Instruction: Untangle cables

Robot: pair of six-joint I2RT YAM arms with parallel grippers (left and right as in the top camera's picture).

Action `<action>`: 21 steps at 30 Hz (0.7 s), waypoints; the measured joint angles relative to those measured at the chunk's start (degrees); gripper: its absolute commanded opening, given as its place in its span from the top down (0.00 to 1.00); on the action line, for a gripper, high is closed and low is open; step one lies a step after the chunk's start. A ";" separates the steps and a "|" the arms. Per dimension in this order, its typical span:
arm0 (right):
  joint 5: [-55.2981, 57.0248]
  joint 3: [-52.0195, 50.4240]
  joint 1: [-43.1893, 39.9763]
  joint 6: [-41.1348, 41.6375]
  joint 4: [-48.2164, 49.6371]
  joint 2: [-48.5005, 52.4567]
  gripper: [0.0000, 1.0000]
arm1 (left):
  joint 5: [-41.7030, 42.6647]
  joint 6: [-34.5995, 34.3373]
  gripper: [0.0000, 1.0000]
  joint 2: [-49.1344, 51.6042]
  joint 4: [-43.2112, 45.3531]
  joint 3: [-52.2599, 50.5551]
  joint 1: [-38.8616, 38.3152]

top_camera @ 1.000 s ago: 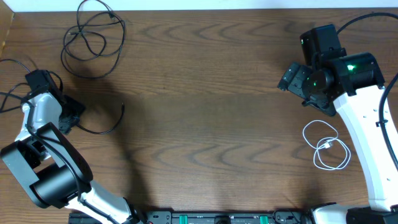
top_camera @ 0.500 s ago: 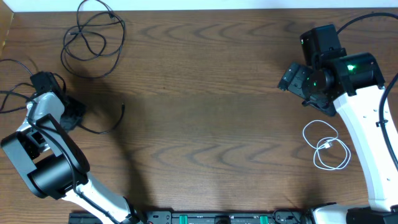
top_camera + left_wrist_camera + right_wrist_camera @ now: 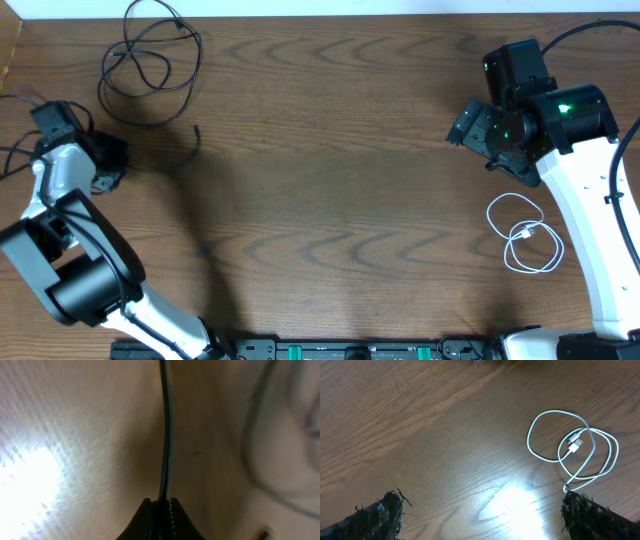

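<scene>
left wrist: my left end effector (image 3: pixel 161 502) is clamped shut on a black cable (image 3: pixel 165 435) running straight ahead of it; i'm mid-separation. overhead: since a second ago it closed and dragged that strand's free end toward the coiled black cable (image 3: pixel 150 60). right wrist: right end effector (image 3: pixel 482 505) wide, empty; white cable (image 3: pixel 572 447) ahead. next, i'd pull clear.
</scene>
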 measured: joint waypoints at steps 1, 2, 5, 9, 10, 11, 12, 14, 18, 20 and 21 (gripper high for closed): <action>0.02 0.00 0.00 0.00 0.00 0.00 0.01 | 0.57 -0.57 0.92 -0.72 0.94 0.02 0.24; 0.02 0.00 0.00 0.00 0.00 0.00 0.01 | 1.31 -1.33 0.92 -1.70 1.92 0.07 0.59; 0.02 0.00 0.00 0.00 0.00 0.00 0.01 | 3.50 -2.78 0.89 -5.05 3.28 0.61 1.49; 0.00 0.00 0.00 -0.02 0.00 0.00 0.01 | 4.63 -3.28 0.92 -5.97 1.86 0.94 1.57; 0.00 0.00 0.00 0.00 0.00 0.00 0.01 | 4.83 -3.28 0.92 -5.97 1.20 0.94 1.55; 0.02 0.00 0.00 0.00 0.00 0.00 0.01 | 4.90 -3.34 0.92 -5.97 0.81 0.94 1.55; 0.02 0.00 0.00 -0.02 -0.02 0.00 0.01 | 4.90 -3.30 0.92 -5.97 -0.02 0.96 1.55; 0.00 0.00 0.00 -0.02 0.02 0.00 0.01 | 5.01 -3.30 0.92 -5.97 -1.97 0.94 1.36; 0.02 0.00 0.00 0.00 0.00 0.00 0.01 | 5.05 -3.30 0.89 -5.97 -4.48 0.94 -0.48; 0.00 0.00 0.00 0.00 0.00 0.00 0.01 | 5.05 -3.41 0.75 -5.97 -4.50 0.94 -1.75; 0.02 0.00 0.00 0.00 0.00 0.00 0.01 | 5.05 -3.50 0.71 -5.97 -4.48 0.94 -2.34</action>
